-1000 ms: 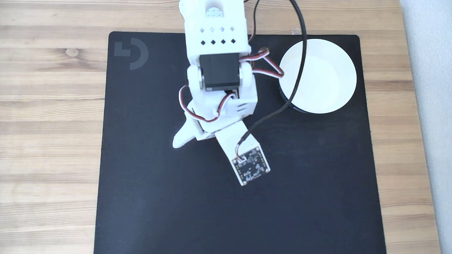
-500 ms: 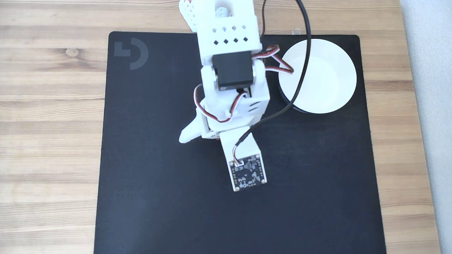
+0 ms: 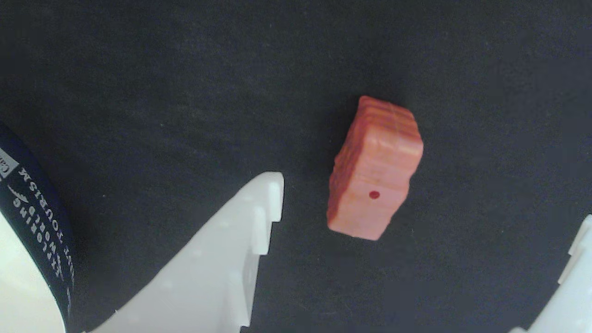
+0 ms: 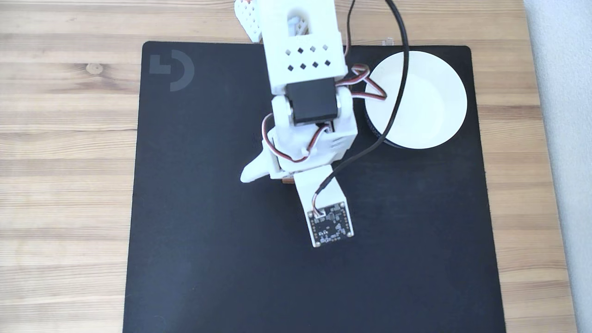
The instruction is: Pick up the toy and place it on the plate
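The toy point(image 3: 374, 169), a small reddish-brown block with a dark dot on its near face, lies on the black mat in the wrist view. My gripper point(image 3: 428, 212) is open, and the toy sits between its white fingers, closer to the left finger point(image 3: 222, 259) and touching neither. The other finger shows at the lower right corner. In the fixed view my gripper point(image 4: 282, 178) hangs over the mat's middle, and a brown sliver of the toy point(image 4: 289, 181) peeks out beneath it. The plate point(image 4: 430, 92), a white round dish with a dark printed band point(image 3: 39, 217), stands at the mat's upper right.
A black mat point(image 4: 208, 240) covers the wooden table point(image 4: 64, 152). A black cable point(image 4: 393, 111) loops from the wrist camera board point(image 4: 330, 226) across the plate's left side. A pale wall or surface point(image 4: 569, 138) borders the table on the right.
The arm has swung to the right in the fixed view, bringing the gripper a little rightward and upward over the mat. The plate has stayed still.
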Robot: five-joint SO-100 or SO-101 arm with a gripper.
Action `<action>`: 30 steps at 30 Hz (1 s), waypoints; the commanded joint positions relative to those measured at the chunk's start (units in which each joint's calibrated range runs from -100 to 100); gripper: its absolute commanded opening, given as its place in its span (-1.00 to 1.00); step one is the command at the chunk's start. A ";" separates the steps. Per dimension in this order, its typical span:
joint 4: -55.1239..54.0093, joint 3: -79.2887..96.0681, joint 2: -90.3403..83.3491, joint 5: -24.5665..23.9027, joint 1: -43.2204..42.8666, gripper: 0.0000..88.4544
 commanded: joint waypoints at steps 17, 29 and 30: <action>0.60 -0.65 6.22 -0.21 0.71 0.03; -2.62 -6.60 16.14 -0.15 0.88 0.03; -2.79 -6.60 16.31 -0.15 0.88 0.03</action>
